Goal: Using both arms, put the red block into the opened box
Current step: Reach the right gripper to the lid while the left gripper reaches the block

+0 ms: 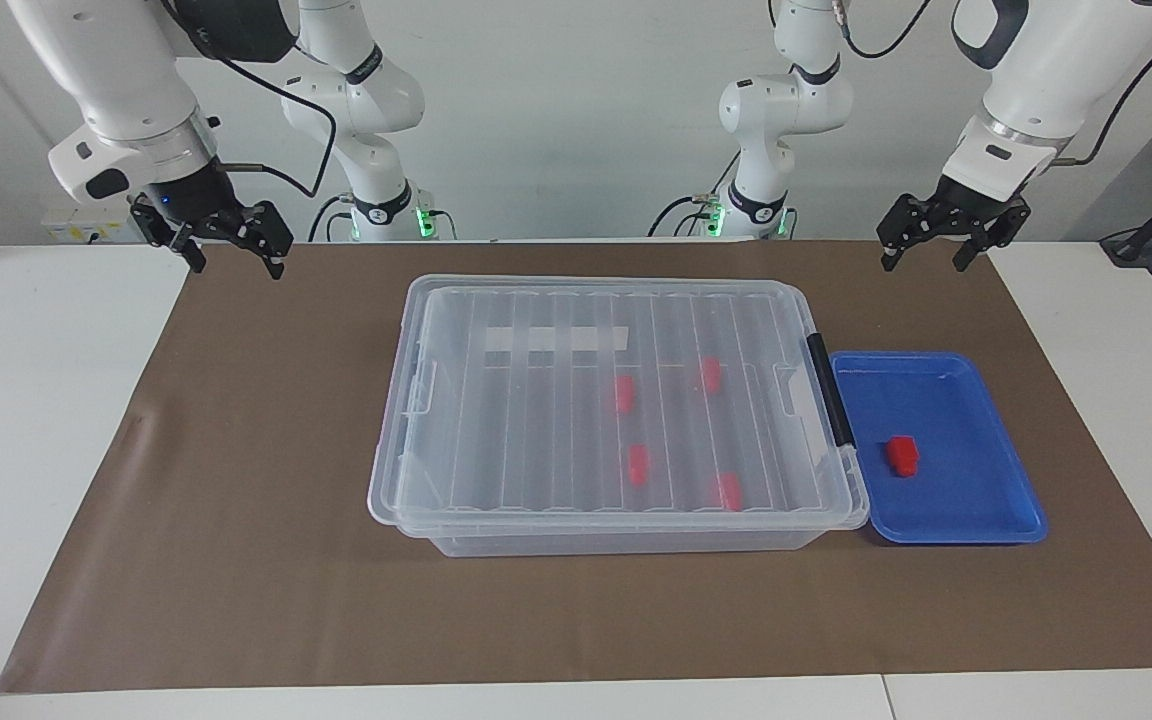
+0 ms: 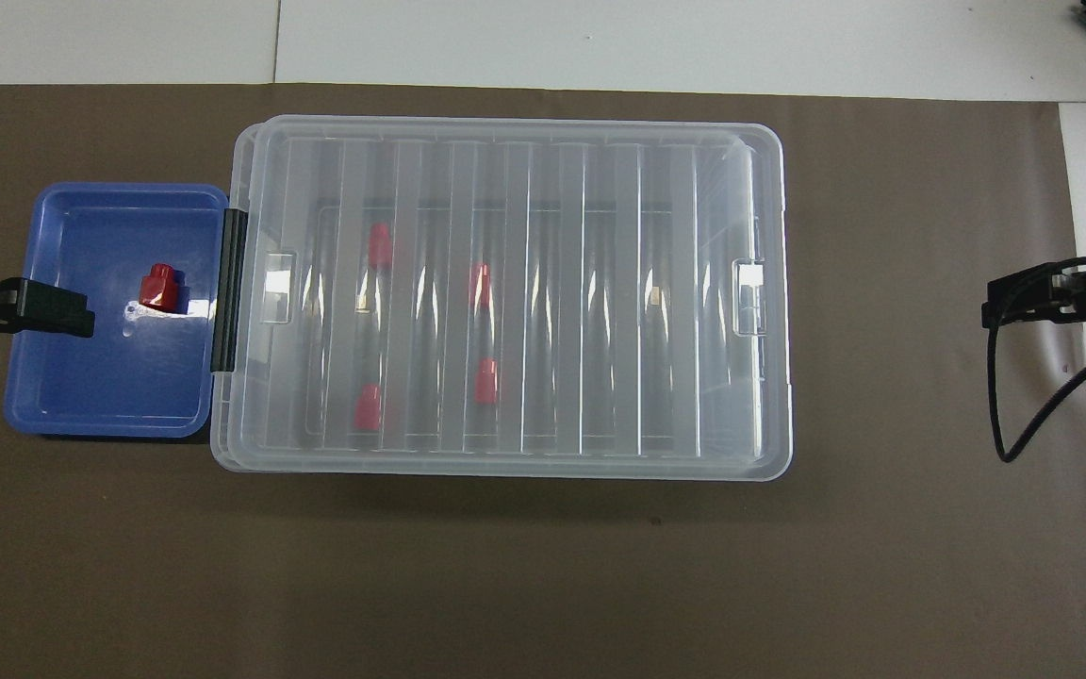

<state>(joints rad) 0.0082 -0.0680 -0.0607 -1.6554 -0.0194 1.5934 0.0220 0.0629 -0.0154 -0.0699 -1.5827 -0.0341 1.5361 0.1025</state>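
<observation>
One red block [image 1: 901, 455] [image 2: 161, 288] lies in a shallow blue tray [image 1: 976, 500] [image 2: 81, 396]. The tray stands against the black-latched end of the box [image 1: 496, 480] [image 2: 750, 283]. The box's ribbed clear lid lies flat on top of it. Several more red blocks [image 1: 624, 393] [image 2: 480, 283] show through the lid. My left gripper [image 1: 924, 262] hangs open and empty in the air at the left arm's end. My right gripper [image 1: 236, 267] hangs open and empty at the right arm's end. Both are well above the mat and touch nothing.
A brown mat [image 1: 236, 560] [image 2: 505, 585] covers the middle of the white table [image 1: 26, 400]. The box and tray sit on it. A black cable [image 2: 1024, 415] loops down from the right arm.
</observation>
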